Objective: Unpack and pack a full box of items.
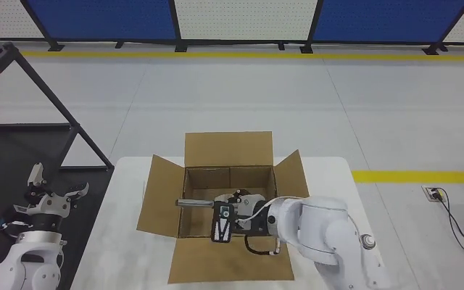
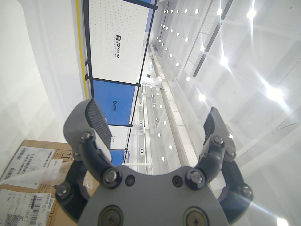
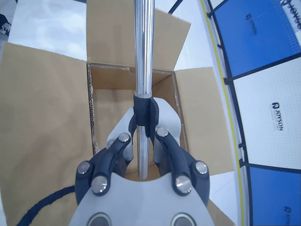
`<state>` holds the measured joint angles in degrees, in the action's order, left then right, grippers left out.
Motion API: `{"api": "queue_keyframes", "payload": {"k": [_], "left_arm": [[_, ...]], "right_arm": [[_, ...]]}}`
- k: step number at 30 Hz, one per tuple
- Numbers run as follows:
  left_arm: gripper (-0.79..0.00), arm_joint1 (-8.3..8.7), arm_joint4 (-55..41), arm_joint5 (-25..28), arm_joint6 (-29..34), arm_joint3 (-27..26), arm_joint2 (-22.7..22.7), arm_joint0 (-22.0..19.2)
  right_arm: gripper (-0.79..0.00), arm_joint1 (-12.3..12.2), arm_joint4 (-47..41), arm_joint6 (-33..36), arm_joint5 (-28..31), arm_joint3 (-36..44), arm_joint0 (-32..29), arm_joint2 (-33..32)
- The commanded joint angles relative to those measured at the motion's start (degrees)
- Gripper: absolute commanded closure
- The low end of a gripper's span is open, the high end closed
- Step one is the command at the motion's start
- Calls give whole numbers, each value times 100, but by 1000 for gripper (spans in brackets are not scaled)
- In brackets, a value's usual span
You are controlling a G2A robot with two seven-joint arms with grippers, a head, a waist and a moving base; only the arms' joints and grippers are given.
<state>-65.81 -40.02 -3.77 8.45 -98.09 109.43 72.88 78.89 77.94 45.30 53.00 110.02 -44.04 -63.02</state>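
A pale grey floor [image 1: 239,94] fills the upper half of the top view. A yellow line [image 1: 232,54] crosses it below blue and white perforated panels [image 1: 101,18]. A smooth white table [image 1: 123,225] with rounded corners sits at lower centre. On it stands a brown corrugated cardboard box [image 1: 228,148], its four flaps folded outward. The right gripper [image 3: 144,114] is over the box opening, its ribbed black pads pinching a shiny round metal rod [image 3: 144,36] that points toward the box's left wall in the top view. The left gripper [image 2: 152,121], at lower left off the table, has its fingers spread wide.
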Motion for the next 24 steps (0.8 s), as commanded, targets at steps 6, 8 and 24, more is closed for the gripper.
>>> {"api": "queue_keyframes", "payload": {"k": [6, 8, 24], "left_arm": [[-785, 0, 0, 0, 0, 0, 0, 0], [-785, 0, 0, 0, 0, 0, 0, 0], [-785, 0, 0, 0, 0, 0, 0, 0]], "right_arm": [[0, -184, -58, -210, 0, 1943, -875, -869], [0, -234, -29, -242, -72, 2402, -1178, -1212], [0, -471, -779, 60, -993, 2463, -2756, -3560]]}}
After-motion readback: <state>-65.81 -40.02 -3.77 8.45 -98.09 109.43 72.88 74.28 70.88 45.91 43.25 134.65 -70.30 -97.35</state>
